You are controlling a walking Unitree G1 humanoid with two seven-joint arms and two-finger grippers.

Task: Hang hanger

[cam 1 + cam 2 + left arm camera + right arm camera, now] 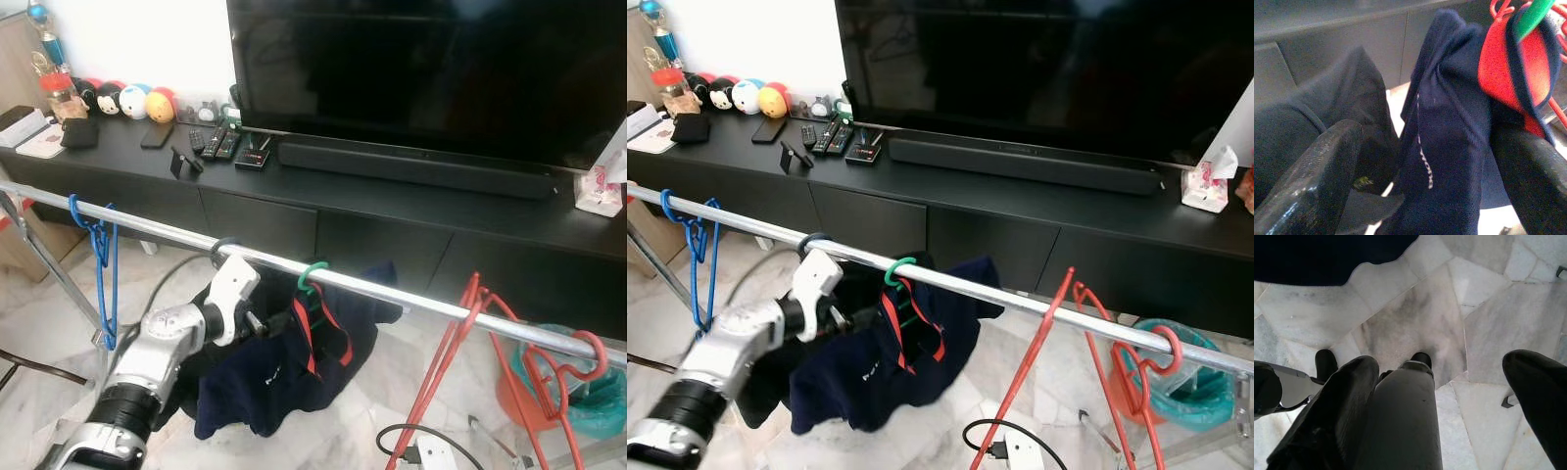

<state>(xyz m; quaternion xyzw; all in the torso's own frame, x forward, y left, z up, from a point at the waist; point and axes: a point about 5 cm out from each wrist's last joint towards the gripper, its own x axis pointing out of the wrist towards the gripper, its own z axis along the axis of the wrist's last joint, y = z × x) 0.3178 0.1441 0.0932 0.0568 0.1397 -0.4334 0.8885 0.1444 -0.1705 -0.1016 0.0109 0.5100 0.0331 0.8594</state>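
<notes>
A metal rail (pixel 411 297) runs across the scene, sloping down toward its right end. On it hang a blue hanger (pixel 101 264) near the left end, a green hanger (pixel 312 277) carrying a dark navy garment (pixel 284 362) at the middle, and red hangers (pixel 549 377) toward the right end.

Shiny metal rail (pixel 392 291), plastic green hanger (pixel 312 275), matt navy cloth garment (pixel 265 377), polished marble floor (pixel 1449 333).

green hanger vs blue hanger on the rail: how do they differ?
The green hanger carries a navy garment; the blue hanger hangs bare. Green sits mid-rail beside the left gripper; blue is near the rail's left end, clear of it. Both are hooked over the same metal rail.
</notes>
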